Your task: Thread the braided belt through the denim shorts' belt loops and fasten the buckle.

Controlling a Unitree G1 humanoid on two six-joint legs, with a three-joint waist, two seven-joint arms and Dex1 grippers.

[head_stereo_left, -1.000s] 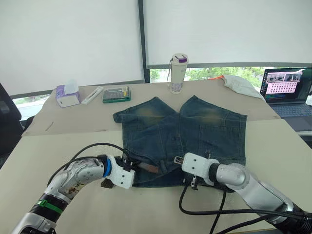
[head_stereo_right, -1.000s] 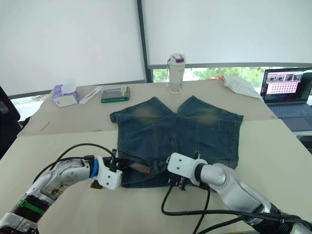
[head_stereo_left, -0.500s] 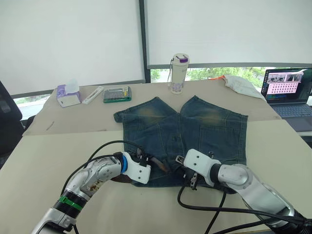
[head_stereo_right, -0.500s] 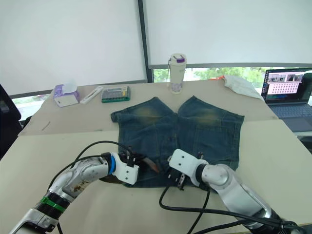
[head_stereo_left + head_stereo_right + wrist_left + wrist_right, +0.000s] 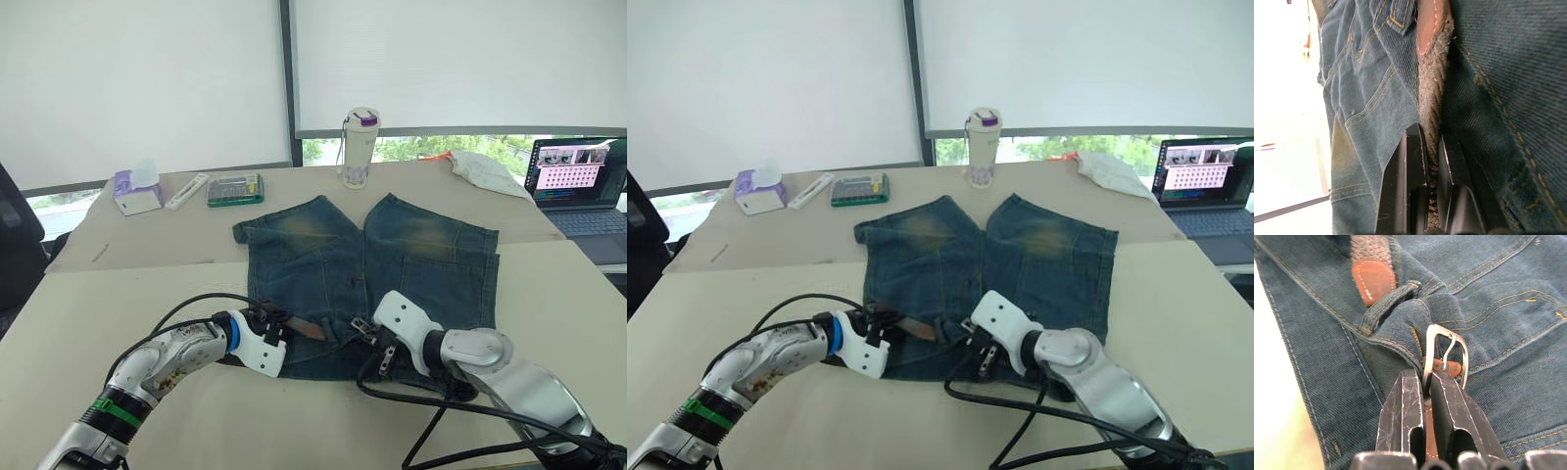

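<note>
Beige table bears the denim shorts. Left gripper clamps the braided belt; right gripper pinches the buckle at the near waistband.

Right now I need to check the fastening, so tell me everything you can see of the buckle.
The buckle is a silver rectangular metal frame with rounded corners and a thin prong across it. It lies on the denim shorts by a belt loop, joined to a tan leather piece of the braided belt. The right tool is shut on that end. The belt's leather tip lies apart from it, so it is unfastened.
</note>
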